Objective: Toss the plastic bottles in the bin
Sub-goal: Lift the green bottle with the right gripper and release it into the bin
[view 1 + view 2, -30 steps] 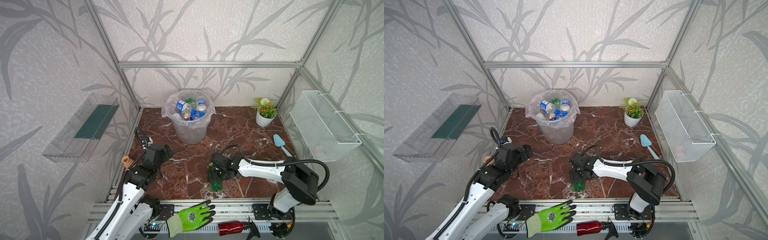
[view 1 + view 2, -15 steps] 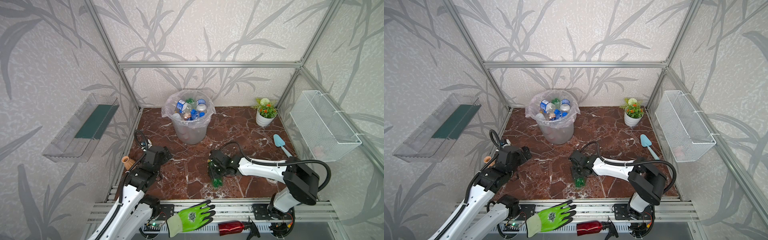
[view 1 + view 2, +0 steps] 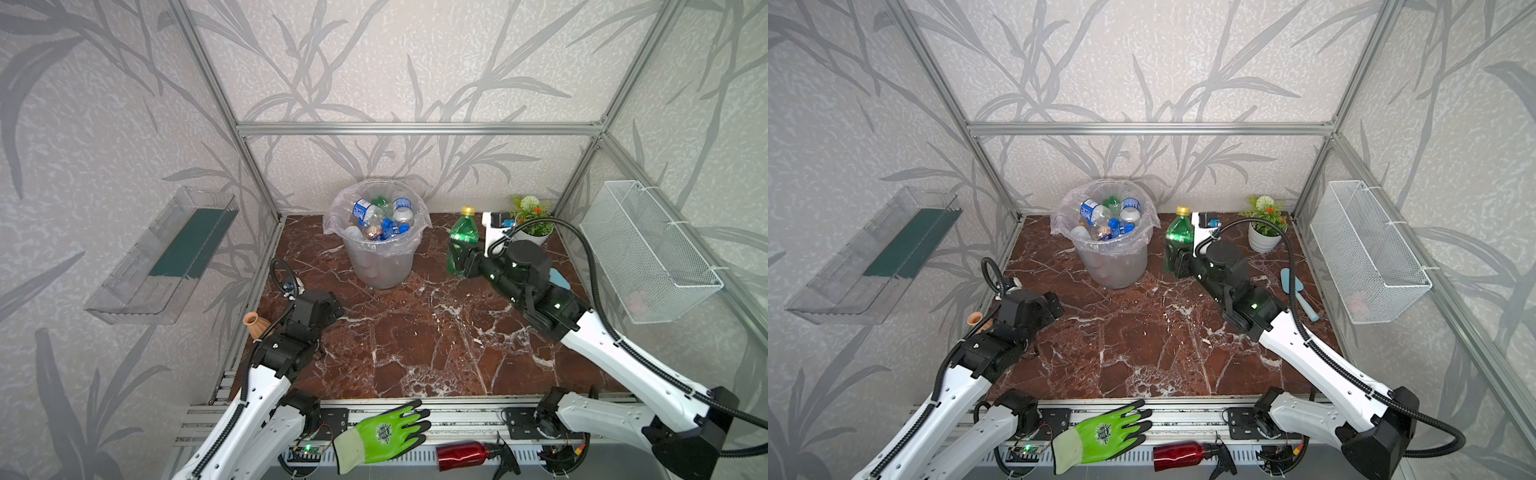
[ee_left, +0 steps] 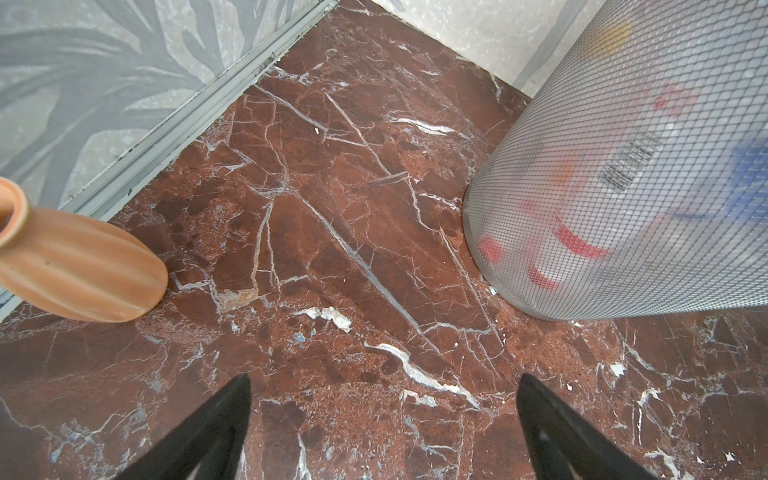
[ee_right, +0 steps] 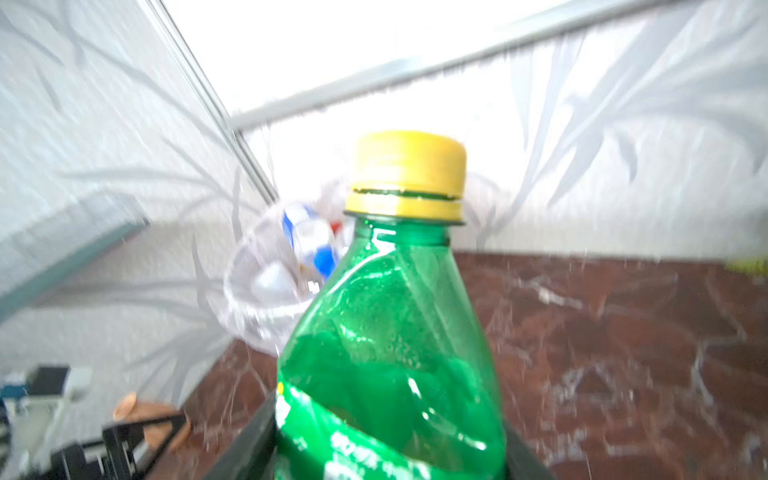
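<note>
right gripper [image 3: 462, 262] pinches upright yellow-capped green plastic bottle [image 3: 460, 235], round grey lined bin [image 3: 384, 266] near its left; left gripper [image 4: 384, 415] spread.

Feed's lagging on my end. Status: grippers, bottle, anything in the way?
Right gripper shut on green bottle, upright, beside bin. Left gripper open, empty, near vase. Nothing between bottle and bin.

The green bottle [image 5: 390, 340] is cut off at its label (bin [image 5: 249, 316] behind it blurred).

Glossy green plastic bottle [image 5: 390, 332]; polished marble-look tabletop [image 3: 415, 340]; matt, seemingly clay vase [image 4: 75, 266]; fine wire-mesh bin [image 3: 386, 270], thin filmy liner [image 3: 331, 224].
</note>
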Robot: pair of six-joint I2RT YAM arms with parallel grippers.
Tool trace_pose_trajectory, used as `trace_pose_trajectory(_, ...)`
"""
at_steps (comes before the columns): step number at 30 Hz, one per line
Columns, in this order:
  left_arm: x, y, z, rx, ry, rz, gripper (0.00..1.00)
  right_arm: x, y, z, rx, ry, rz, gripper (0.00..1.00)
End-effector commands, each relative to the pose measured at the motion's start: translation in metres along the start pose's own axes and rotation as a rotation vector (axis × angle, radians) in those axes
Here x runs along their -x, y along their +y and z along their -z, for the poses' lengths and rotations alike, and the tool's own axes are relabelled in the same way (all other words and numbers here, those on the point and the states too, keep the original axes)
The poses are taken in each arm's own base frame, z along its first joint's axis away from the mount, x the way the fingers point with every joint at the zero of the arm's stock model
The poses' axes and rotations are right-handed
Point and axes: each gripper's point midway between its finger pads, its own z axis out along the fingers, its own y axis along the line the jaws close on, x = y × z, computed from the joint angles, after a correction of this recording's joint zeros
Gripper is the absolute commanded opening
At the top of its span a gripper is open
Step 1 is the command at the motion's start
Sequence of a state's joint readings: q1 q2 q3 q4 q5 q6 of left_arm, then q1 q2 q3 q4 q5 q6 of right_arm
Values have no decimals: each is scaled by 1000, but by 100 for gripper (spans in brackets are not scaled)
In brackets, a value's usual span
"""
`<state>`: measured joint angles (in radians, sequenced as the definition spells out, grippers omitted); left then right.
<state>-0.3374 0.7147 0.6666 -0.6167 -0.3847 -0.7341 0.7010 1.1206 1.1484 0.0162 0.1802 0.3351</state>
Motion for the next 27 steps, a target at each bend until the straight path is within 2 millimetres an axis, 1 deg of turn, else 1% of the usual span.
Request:
trace_pose_trajectory(1,6,2,1,14,-25,14,99,80,28,-3,77,-266,88,47)
trace_pose_trajectory(3,6,1,1,11,-26,18,99,98,47,-20,137,-306,111,47)
trace_pose_trajectory(4,6,1,1,9,-25,19,99,101,55,-32,157,-303,118,48)
trace_pose_trajectory(5,7,1,1,8,-26,20,99,100,62,-48,178,-286,125,48)
trace_pose_trajectory(7,7,0,1,8,-24,18,99,91,75,-83,221,-237,128,48)
trace_pose_trajectory(9,7,0,0,9,-24,20,99,68,85,-128,251,-142,137,48)
trace_pose_trajectory(10,7,-1,0,8,-23,19,99,52,86,-150,253,-90,141,49)
trace_pose_trajectory(11,8,-1,0,10,-23,17,99,27,87,-174,258,-11,159,52)
trace_pose_trajectory(12,8,-1,0,11,-24,16,99,16,87,-192,246,49,179,53)
trace_pose_trajectory(13,8,-1,0,13,-23,13,99,-2,84,-209,231,120,195,57)
trace_pose_trajectory(14,9,0,1,14,-25,11,99,-17,81,-223,210,191,220,61)
trace_pose_trajectory(15,10,1,2,17,-26,6,99,-29,75,-233,180,248,246,66)
trace_pose_trajectory(16,10,1,3,20,-28,3,99,-34,71,-238,157,276,267,74)
trace_pose_trajectory(17,11,3,4,28,-30,-2,99,-32,68,-239,134,276,286,80)
trace_pose_trajectory(19,11,6,6,34,-36,-6,99,-23,61,-234,93,247,312,83)
trace_pose_trajectory(20,11,7,7,34,-38,-7,99,-14,60,-228,82,240,318,83)
trace_pose_trajectory(23,11,10,8,38,-45,-3,99,-2,59,-221,57,237,330,83)
trace_pose_trajectory(25,10,10,8,36,-43,0,99,13,57,-211,40,188,328,85)
trace_pose_trajectory(27,9,9,7,35,-36,-1,99,29,59,-194,45,135,323,87)
